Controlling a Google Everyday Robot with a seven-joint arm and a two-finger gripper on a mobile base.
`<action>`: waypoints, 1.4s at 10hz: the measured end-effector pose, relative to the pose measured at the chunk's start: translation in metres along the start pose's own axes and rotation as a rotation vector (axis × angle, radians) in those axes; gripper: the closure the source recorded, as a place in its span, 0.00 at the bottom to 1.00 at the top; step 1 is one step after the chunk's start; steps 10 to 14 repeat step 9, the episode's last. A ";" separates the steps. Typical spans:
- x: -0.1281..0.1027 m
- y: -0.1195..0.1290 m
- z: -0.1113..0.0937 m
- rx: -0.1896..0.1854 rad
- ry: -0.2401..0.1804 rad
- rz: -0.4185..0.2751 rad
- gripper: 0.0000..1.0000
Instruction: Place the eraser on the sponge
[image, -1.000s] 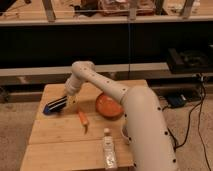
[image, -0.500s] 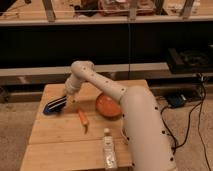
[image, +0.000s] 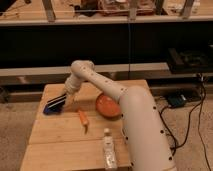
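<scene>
The eraser (image: 56, 101), a flat black block with light stripes, lies slanted over the dark-blue sponge (image: 49, 110) near the left edge of the wooden table (image: 55, 142). My gripper (image: 66, 97) is at the eraser's right end, reaching in from the white arm that crosses the table from the right. It hides that end of the eraser. I cannot tell whether the eraser rests fully on the sponge or is still held just above it.
An orange carrot-like stick (image: 83, 119) lies just right of the sponge, toward the front. An orange bowl (image: 107, 105) sits mid-table under the arm. A clear bottle (image: 109, 151) lies near the front edge. Dark shelving runs behind the table.
</scene>
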 end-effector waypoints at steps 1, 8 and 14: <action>-0.001 -0.001 0.001 -0.001 -0.001 -0.003 0.48; -0.004 -0.008 0.006 -0.006 -0.003 -0.009 0.28; -0.005 -0.010 0.008 -0.008 -0.003 -0.013 0.27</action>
